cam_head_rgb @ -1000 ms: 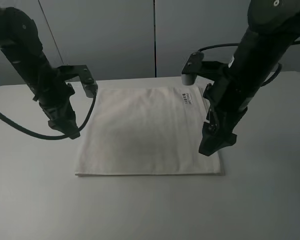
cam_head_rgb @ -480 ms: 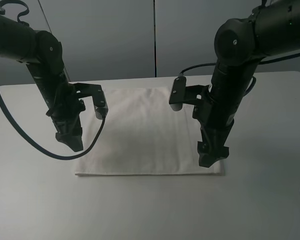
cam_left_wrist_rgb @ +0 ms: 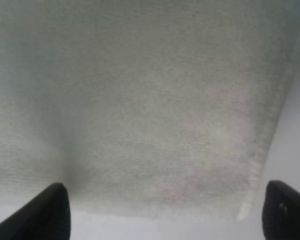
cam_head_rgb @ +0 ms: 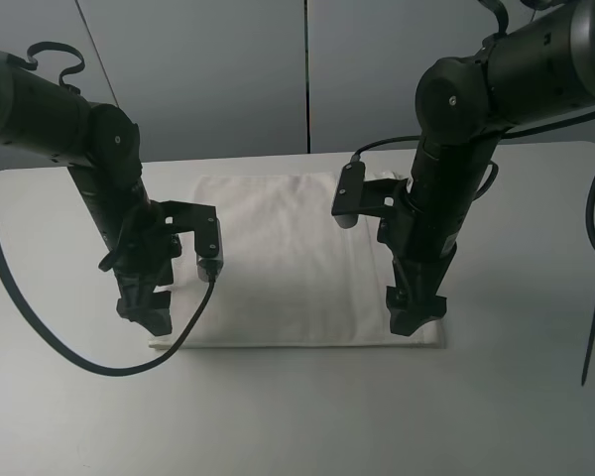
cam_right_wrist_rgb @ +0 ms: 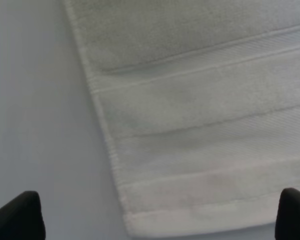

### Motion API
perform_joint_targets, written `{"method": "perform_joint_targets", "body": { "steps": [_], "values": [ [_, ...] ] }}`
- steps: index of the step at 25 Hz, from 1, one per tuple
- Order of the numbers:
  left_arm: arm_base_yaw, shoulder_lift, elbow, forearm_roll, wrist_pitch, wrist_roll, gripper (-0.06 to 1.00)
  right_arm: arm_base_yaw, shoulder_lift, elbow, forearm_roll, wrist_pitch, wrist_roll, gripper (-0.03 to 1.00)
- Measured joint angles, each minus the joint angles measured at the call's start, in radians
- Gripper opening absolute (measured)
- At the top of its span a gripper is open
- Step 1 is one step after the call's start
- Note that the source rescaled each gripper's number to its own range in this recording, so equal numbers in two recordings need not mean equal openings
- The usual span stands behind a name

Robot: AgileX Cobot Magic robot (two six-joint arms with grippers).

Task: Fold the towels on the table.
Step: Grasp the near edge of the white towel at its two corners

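backdrop: flat grey wall (cam_head_rgb: 208,69) right behind the table (cam_head_rgb: 297,426)
wall detail: thin dark seam (cam_head_rgb: 307,74) running straight up mid-wall
furniture: big matte whitish table, rounded corners
light: kinda dim, soft shadows

I had bare table (cam_head_rgb: 297,416) to work with all along the near side and out past both side edges of the towel (cam_head_rgb: 278,248). The left gripper (cam_head_rgb: 147,315) hung at the towel's near left corner, fingers wide apart, with its own cable (cam_head_rgb: 183,332) drooping across that corner. The right gripper (cam_head_rgb: 414,319), also spread wide, stood over the near right corner. Between the two arms, the towel's middle lay unobstructed.
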Motion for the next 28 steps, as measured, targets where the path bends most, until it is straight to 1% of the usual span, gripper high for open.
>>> {"method": "perform_joint_targets", "body": {
  "steps": [2,5,8,11,15,21,25,28],
  "values": [
    [-0.004,0.000,0.004,-0.005,-0.010,-0.019,1.00,0.000,0.000,0.000,0.000,0.000,0.000,1.00],
    [-0.011,0.000,0.005,-0.005,-0.014,-0.022,1.00,0.000,0.000,0.000,0.000,0.000,0.000,1.00],
    [-0.041,0.000,0.009,0.008,-0.030,-0.026,1.00,0.000,0.000,0.000,0.000,0.000,0.002,1.00],
    [-0.059,0.007,0.013,0.029,-0.033,-0.054,1.00,0.000,0.000,0.000,-0.005,0.000,0.006,1.00],
    [-0.063,0.040,0.014,0.040,-0.017,-0.101,1.00,0.000,0.000,0.000,-0.022,0.000,0.008,1.00],
    [-0.063,0.043,0.014,0.045,-0.017,-0.127,1.00,0.000,0.000,0.000,-0.026,-0.008,0.015,1.00],
    [-0.063,0.055,0.014,0.070,-0.017,-0.137,1.00,0.000,0.017,0.000,-0.048,-0.019,0.026,1.00],
    [-0.065,0.059,0.014,0.078,-0.023,-0.163,1.00,0.000,0.041,0.000,-0.053,-0.019,0.029,1.00]
  ]
}}
